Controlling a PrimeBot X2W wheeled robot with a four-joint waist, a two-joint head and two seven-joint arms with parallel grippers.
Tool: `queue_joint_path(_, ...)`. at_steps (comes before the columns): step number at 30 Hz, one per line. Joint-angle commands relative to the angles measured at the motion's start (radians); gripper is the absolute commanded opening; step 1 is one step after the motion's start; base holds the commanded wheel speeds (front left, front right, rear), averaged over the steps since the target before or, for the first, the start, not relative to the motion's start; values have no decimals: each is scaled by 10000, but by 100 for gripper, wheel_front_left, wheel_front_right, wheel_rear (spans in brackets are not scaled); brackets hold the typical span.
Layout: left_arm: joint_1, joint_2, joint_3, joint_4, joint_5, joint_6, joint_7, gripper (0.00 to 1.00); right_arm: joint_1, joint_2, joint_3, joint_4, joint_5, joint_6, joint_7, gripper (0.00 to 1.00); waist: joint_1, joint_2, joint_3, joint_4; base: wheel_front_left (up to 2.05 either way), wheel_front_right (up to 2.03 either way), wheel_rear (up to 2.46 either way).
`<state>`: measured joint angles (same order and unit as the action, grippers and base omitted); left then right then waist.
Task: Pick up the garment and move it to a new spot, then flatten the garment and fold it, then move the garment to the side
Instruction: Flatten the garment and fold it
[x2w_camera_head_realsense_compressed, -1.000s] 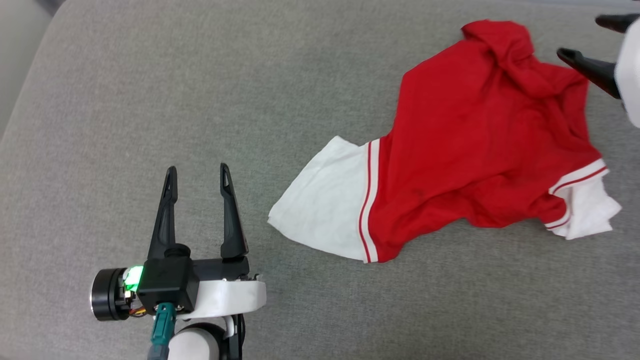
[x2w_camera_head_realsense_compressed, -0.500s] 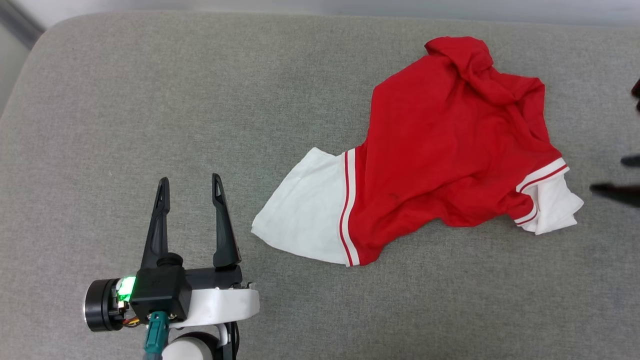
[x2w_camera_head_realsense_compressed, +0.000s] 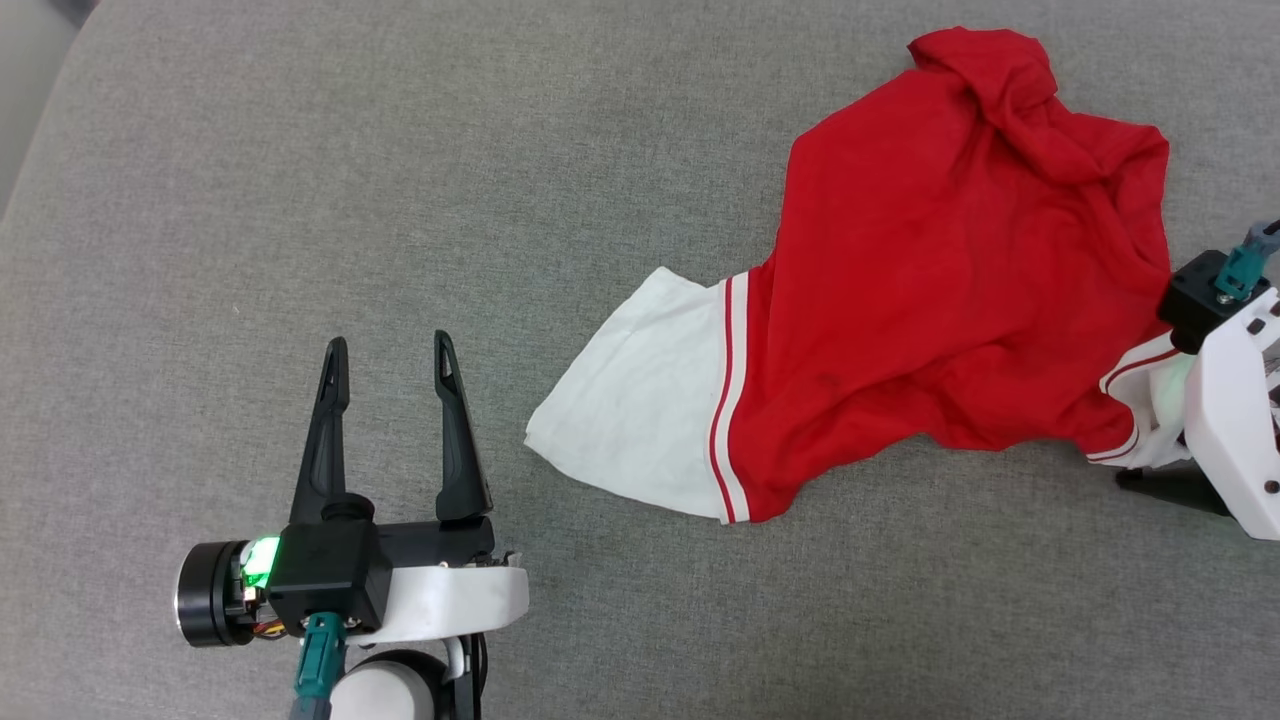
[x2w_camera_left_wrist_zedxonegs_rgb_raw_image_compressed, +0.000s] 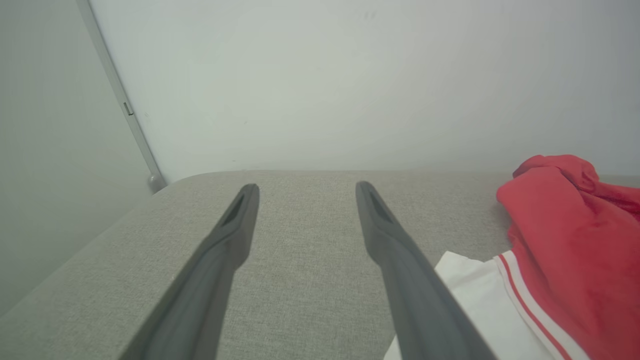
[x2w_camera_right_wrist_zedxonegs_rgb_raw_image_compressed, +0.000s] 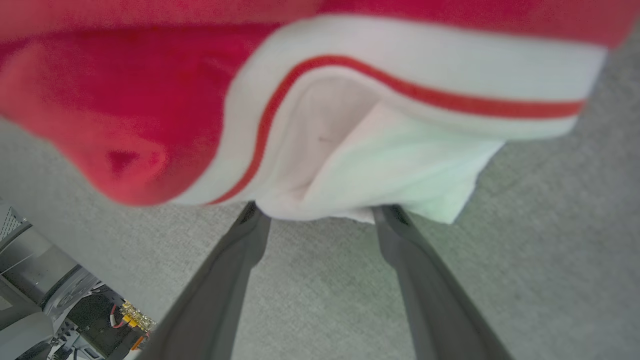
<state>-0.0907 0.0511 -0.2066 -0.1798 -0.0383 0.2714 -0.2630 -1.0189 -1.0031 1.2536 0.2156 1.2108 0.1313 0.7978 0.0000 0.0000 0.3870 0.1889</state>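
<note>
Caught low over the grey cushion (x2w_camera_head_realsense_compressed: 600, 150), the left end effector (x2w_camera_head_realsense_compressed: 390, 340) sits on a level forearm. Its two dark fingers point away from the robot and stand spread with nothing between them. A green light (x2w_camera_head_realsense_compressed: 262, 555) glows at its wrist.

To its right we find the garment (x2w_camera_head_realsense_compressed: 950, 300), a red T-shirt with white sleeves and red-and-white striped trim, crumpled on the cushion. One white sleeve (x2w_camera_head_realsense_compressed: 640, 410) lies flat near the right finger, apart from it. The left wrist view has the same sleeve and red cloth (x2w_camera_left_wrist_zedxonegs_rgb_raw_image_compressed: 565, 250) off to the right of the fingers, with a pale wall (x2w_camera_left_wrist_zedxonegs_rgb_raw_image_compressed: 350, 75) ahead.

The right end effector (x2w_camera_right_wrist_zedxonegs_rgb_raw_image_compressed: 320, 207) reaches in at the garment's other side, its white wrist housing (x2w_camera_head_realsense_compressed: 1225, 400) above the second sleeve (x2w_camera_right_wrist_zedxonegs_rgb_raw_image_compressed: 390, 165). Its fingers are spread wide, with the tips at that bunched sleeve's edge and nothing clamped. We cannot tell whether they touch the cloth.
</note>
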Motion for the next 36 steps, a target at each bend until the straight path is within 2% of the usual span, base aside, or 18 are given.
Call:
queue_joint_path(1, -122, -12, 12, 12, 0, 2, -24, 100, 545, 462, 207, 350, -258, -13, -243, 100, 0, 0, 87, 51, 0, 0, 0)
queue_joint_path(4, -150, -12, 32, 53, 7, 8, -24, 100, 693, 729, 172, 687, -541, -18, -656, 100, 0, 0, 84, 34, 0, 0, 0)
queue_joint_path(5, -126, -12, 50, 79, 23, 16, -24, 100, 703, 791, 144, 771, -621, -23, -795, 30, 0, 0, 34, 1, 0, 0, 0)
queue_joint_path(6, -72, -12, 70, 102, 45, 22, -24, 100, 704, 825, 101, 812, -634, -27, -917, 0, 0, 0, -36, -45, 0, 0, 0)
queue_joint_path(10, 167, -11, 91, 215, 106, -75, -24, 100, 706, 783, -122, 566, -417, -4, -1251, 0, 0, 0, -494, -285, 0, 0, 0)
queue_joint_path(16, 453, -11, 191, 307, 121, -178, -24, 100, 744, 68, -515, -633, 75, -7, -1528, 0, 0, 0, -1259, -672, 0, 0, 0)
queue_joint_path(23, 877, 34, 338, 282, 192, -288, -24, 100, 1764, -1558, -756, -2679, 992, -7, -1620, 0, 0, 0, -1746, -962, 0, 0, 0)
queue_joint_path(25, 909, 49, 347, 276, 205, -306, -24, 100, 1973, -1817, -772, -2894, 1146, -7, -1662, 0, 0, 0, -1769, -970, 0, 0, 0)
queue_joint_path(28, 1025, 93, 394, 266, 201, -386, -24, 100, 2660, -2598, -782, -3278, 1489, -7, -1931, 0, 0, 0, -1793, -952, 0, 0, 0)
queue_joint_path(32, 1014, 89, 403, 248, 224, -425, -24, 100, 3493, -3075, -646, -2792, 1567, -7, -2323, 0, 0, 0, -1691, -866, 0, 0, 0)
queue_joint_path(36, 876, 69, 281, 304, 235, -491, -24, 100, 4236, -2625, -547, -1513, 1826, -7, -2739, 0, 0, 0, -1567, -672, 0, 0, 0)
